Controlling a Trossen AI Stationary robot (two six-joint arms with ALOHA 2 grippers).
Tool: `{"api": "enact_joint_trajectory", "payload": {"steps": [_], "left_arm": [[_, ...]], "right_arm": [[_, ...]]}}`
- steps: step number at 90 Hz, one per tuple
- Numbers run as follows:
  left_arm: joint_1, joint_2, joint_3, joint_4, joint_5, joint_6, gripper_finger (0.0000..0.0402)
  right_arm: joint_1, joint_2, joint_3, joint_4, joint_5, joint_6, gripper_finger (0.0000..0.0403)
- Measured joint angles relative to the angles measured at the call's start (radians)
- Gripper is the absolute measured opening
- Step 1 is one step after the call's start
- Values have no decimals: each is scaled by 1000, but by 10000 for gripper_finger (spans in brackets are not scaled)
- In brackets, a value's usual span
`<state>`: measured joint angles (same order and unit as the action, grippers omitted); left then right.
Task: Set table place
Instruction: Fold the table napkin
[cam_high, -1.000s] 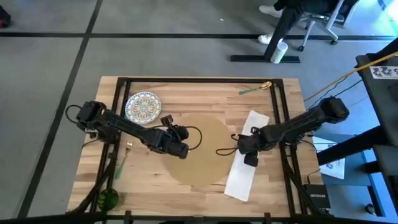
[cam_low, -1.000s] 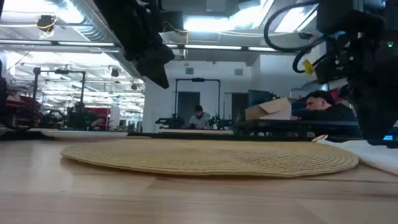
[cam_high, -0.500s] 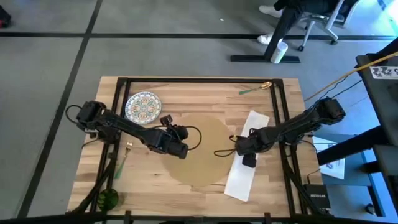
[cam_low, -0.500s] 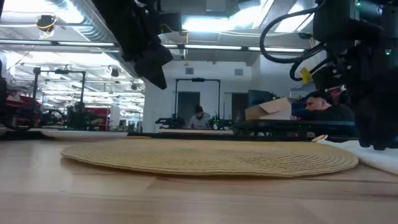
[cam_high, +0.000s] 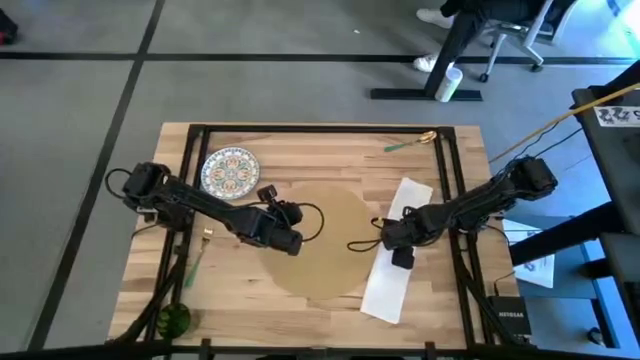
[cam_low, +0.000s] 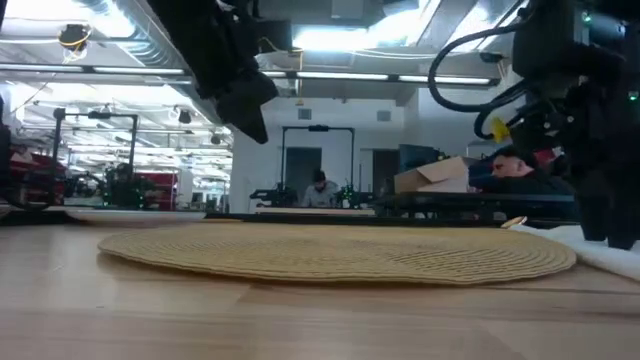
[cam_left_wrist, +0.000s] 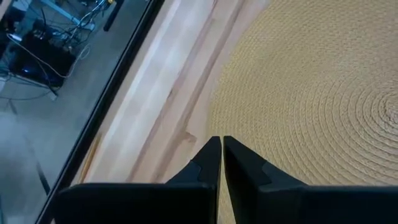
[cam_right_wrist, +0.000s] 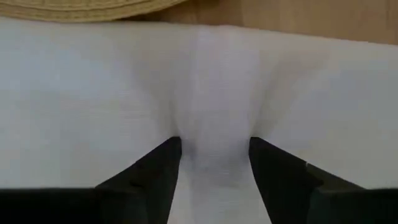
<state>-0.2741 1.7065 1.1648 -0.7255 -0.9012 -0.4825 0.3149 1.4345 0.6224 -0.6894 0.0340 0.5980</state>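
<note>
Patterned plate (cam_high: 230, 171) at far left of table (cam_high: 320, 140); left gripper (cam_left_wrist: 221, 155) above placemat's left edge, jaws clenched, empty; round tan placemat (cam_high: 325, 240) flat at table centre; right gripper (cam_right_wrist: 214, 163) on white napkin (cam_high: 398, 250) beside placemat, jaws parted, fabric bunched between fingertips

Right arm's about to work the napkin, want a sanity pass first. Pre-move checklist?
1. Right gripper open, fingers pressed on the napkin, cloth bunched between them: ok.
2. Napkin actually gripped: not ok, not yet pinched.
3. Left gripper shut, empty, over the placemat edge: ok.
4. Placemat lying flat on the table: ok.
5. Napkin apart from the placemat: cannot tell; the high view shows their edges close together.
6. Plate clear of both arms' tips: ok.
</note>
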Motion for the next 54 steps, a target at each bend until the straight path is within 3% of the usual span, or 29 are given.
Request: {"api": "enact_joint_trajectory", "payload": {"steps": [12, 31, 54], "left_arm": [[0, 0, 0, 1, 9, -1, 1], [0, 0, 0, 1, 19, -1, 1], [0, 0, 0, 1, 19, -1, 1]], "right_arm": [[0, 1, 0, 11, -6, 0, 146], [0, 2, -1, 21, -9, -2, 15], [0, 0, 5, 12, -23, -1, 3]]}}
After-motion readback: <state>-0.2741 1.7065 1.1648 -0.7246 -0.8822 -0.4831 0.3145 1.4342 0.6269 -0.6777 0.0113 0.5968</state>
